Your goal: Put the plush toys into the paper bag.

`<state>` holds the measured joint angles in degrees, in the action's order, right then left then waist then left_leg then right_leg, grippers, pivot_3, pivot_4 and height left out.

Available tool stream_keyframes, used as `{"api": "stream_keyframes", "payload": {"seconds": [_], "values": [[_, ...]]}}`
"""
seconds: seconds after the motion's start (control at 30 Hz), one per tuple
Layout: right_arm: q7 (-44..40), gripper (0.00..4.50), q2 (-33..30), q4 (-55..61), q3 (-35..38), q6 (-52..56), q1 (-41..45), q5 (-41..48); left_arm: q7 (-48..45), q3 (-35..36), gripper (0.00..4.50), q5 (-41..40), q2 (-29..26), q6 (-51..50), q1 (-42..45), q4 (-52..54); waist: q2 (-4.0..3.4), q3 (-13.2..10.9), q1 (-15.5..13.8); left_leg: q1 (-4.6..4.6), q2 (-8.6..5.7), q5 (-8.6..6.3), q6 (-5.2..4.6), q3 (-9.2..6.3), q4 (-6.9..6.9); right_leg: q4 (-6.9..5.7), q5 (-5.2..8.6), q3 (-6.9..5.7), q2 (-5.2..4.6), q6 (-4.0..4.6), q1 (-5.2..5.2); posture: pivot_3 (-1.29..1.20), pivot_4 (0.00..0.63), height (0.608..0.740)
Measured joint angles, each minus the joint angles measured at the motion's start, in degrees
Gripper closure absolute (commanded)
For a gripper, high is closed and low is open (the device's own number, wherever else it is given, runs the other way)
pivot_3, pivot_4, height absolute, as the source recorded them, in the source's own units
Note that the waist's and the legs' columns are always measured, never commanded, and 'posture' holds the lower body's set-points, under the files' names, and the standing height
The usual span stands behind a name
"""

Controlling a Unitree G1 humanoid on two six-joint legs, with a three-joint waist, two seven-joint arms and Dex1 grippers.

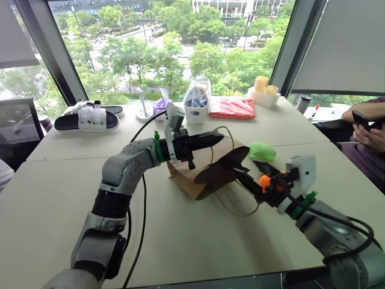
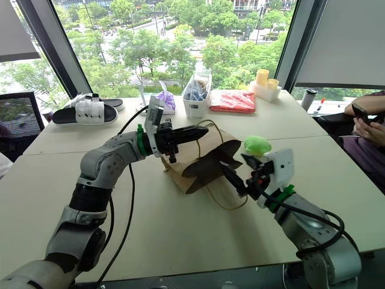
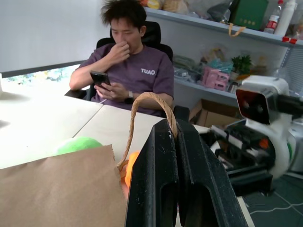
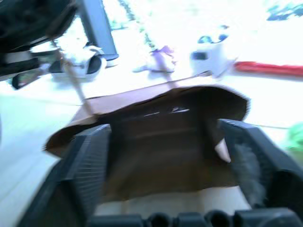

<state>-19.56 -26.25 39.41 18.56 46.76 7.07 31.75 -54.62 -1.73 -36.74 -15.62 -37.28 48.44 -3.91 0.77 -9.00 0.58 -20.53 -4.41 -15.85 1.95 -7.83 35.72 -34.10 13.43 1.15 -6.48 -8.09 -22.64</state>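
- right end effector, fingers spread, hangs just before the paper bag mouth.
- left end effector pinches the bag's twine handle.
- green plush toy lies beside the bag.

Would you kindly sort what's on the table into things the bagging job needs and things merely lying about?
For the job:
- brown kraft paper bag
- bright green plush blob
- orange plush toy

Lying about:
- black-and-white slippers
- flat red packet
- purple cloth bundle
- clear plastic bag

Daylight from the windows lit my table brightly; the right wrist view was motion-blurred, its background glaring white.
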Motion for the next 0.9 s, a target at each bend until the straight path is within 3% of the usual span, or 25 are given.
{"api": "stream_keyframes", "payload": {"seconds": [0.13, 0.33, 0.43, 0.63, 0.7, 0.9], "values": [[2.53, 0.03, -6.34, -12.89, -1.79, -3.67, 0.49, -10.19, 0.05, -0.32, 4.5, 0.32, 0.17, 0.18, -0.81, 0.01, 0.03, -0.01, -0.06, 0.01, -0.02, -0.01, -0.02, 0.16, 0.03, 0.0, 0.0, -0.01, -0.01, 0.0, 0.03, 0.0, 0.15, 0.74], [6.38, 0.03, -4.54, -30.69, -11.18, -5.43, 7.07, -19.43, 1.55, -1.15, 4.5, 1.06, 2.13, 0.56, -1.71, 1.11, 0.0, 0.0, 0.34, 0.04, 0.03, 0.0, -0.01, 0.22, -0.05, -0.05, 0.0, 0.08, 0.0, 0.02, -0.07, 0.0, 0.15, 0.74], [7.2, 0.84, -3.93, -34.11, -12.32, -6.27, 8.69, -21.4, 2.67, -1.1, 4.5, 1.22, 2.03, 0.69, -3.38, 3.16, 0.0, 0.0, 0.11, 0.03, 0.02, 0.01, 0.0, 0.19, -0.05, -0.01, 0.0, 0.09, -0.01, 0.02, -0.04, 0.0, 0.15, 0.74], [6.65, 3.7, -4.02, -35.06, -12.31, -7.36, 8.88, -22.05, 5.24, 0.31, 4.5, 0.56, 2.1, 0.36, -5.22, 4.9, 0.03, 0.0, -0.12, 0.05, -0.01, 0.0, -0.02, 0.14, 0.2, 0.01, -0.01, 0.04, -0.01, 0.01, 0.17, 0.0, 0.15, 0.74], [6.31, 4.47, -4.13, -35.05, -12.3, -7.46, 8.77, -22.23, 6.4, 1.32, 4.5, -0.76, 2.46, -0.05, -5.21, 5.24, 0.05, 0.01, -0.04, 0.08, -0.01, -0.01, -0.02, 0.14, 0.24, 0.0, -0.01, 0.04, -0.01, 0.01, 0.22, 0.0, 0.15, 0.74], [3.29, 4.49, -4.55, -30.35, -8.65, -8.18, 4.57, -20.21, 7.28, 2.12, 4.5, -1.71, 2.52, -0.68, -5.18, 5.21, 0.06, 0.01, -0.53, 0.01, -0.03, -0.02, -0.04, 0.11, 0.23, 0.0, 0.0, 0.02, -0.01, 0.0, 0.16, 0.0, 0.15, 0.74]]}}
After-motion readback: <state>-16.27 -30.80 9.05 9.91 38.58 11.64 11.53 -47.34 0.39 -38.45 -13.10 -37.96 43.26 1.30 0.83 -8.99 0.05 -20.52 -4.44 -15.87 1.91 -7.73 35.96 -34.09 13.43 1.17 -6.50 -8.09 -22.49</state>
